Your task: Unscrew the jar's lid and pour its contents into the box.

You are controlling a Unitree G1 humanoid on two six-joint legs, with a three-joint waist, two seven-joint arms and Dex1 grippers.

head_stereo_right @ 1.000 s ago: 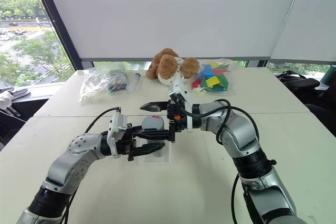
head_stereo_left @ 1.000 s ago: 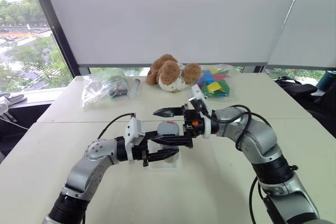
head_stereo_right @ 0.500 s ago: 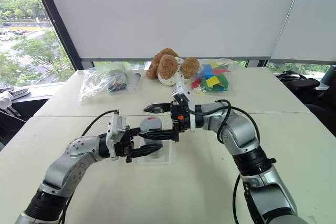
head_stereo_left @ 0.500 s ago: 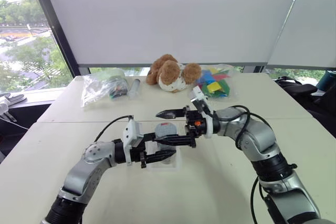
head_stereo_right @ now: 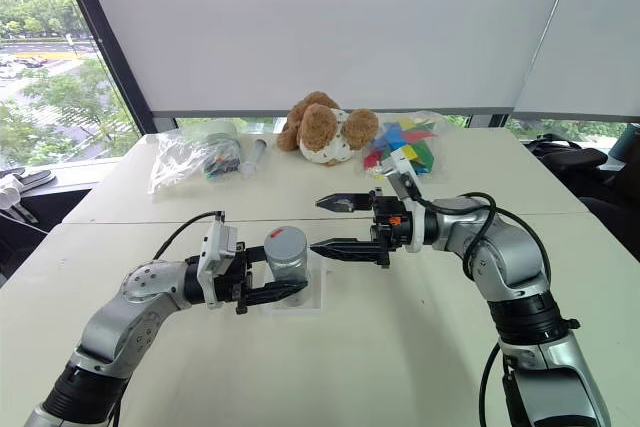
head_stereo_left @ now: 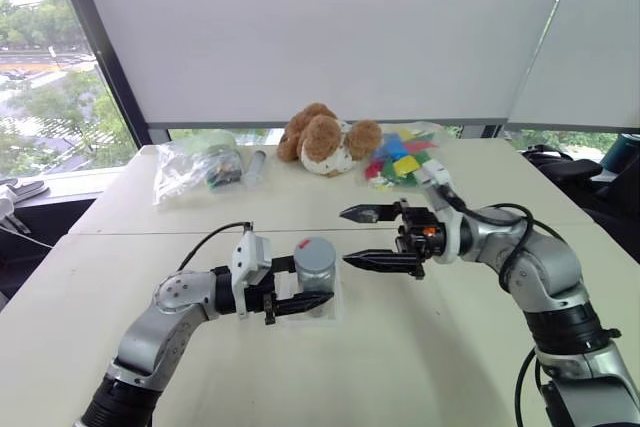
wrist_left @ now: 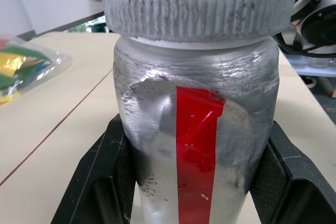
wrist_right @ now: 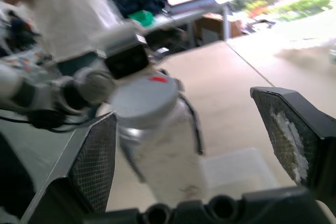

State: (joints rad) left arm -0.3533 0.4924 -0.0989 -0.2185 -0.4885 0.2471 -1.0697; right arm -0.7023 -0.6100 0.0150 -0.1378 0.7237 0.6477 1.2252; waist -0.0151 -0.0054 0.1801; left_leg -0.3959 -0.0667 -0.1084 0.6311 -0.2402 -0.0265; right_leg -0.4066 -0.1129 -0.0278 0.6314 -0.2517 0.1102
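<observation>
So far, lid (wrist_left: pixel 198 8) sits on jar (head_stereo_left: pixel 315 267), clamped upright by left gripper (head_stereo_left: pixel 296 299) over box (head_stereo_left: pixel 335 309) on the counter; right gripper (head_stereo_left: pixel 362 238) gapes beside it (unscrewing and pouring: 2 steps remain).

We see a pale worktop (head_stereo_left: pixel 480 327) backed by lowered white blinds (head_stereo_left: pixel 330 27); daylight and green trees (head_stereo_left: pixel 60 117) fill the corner window.
</observation>
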